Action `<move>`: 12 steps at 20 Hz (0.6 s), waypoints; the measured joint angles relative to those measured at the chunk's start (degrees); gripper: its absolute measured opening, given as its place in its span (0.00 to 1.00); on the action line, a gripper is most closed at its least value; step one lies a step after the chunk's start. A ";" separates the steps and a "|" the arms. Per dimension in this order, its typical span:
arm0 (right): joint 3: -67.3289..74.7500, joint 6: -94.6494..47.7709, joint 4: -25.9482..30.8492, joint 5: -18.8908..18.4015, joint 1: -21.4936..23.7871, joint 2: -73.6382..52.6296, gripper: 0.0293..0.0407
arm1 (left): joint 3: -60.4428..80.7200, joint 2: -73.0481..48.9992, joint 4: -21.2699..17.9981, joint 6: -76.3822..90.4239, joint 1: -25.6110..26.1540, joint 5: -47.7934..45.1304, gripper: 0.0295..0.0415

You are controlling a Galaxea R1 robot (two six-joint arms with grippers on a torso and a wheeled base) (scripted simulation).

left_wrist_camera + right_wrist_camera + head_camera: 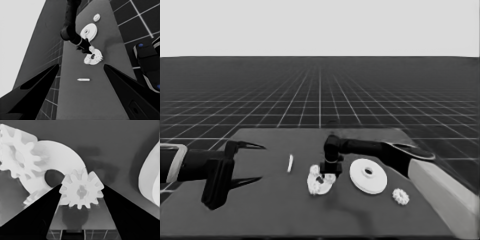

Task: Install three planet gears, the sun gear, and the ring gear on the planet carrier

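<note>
The gear (81,191) in play is a small toothed wheel clamped between the right gripper (329,172)'s fingers, held just over the smaller round part (319,184), near its centre hole. Two other gears already sit on that part. A fourth gear (400,196) lies well apart from it, beyond the larger round part (368,175). The held gear looks light and rigid; its teeth give the fingers purchase across the rim, though it could twist if pinched off-centre. The left gripper (246,162) waits with fingers apart, on the far side of the thin white piece (290,163) from the smaller round part.
</note>
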 joint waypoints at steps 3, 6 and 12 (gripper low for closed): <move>-0.29 -0.14 -0.26 0.15 -0.33 0.07 0.17 | 0.00 0.00 0.00 0.00 0.00 0.00 0.75; -0.34 -0.17 -0.31 0.18 -0.39 0.08 0.69 | 0.00 0.00 0.00 0.00 0.00 0.00 0.75; -0.35 -0.18 -0.32 0.19 -0.40 0.08 0.81 | 0.00 0.00 0.00 0.00 0.00 0.00 0.75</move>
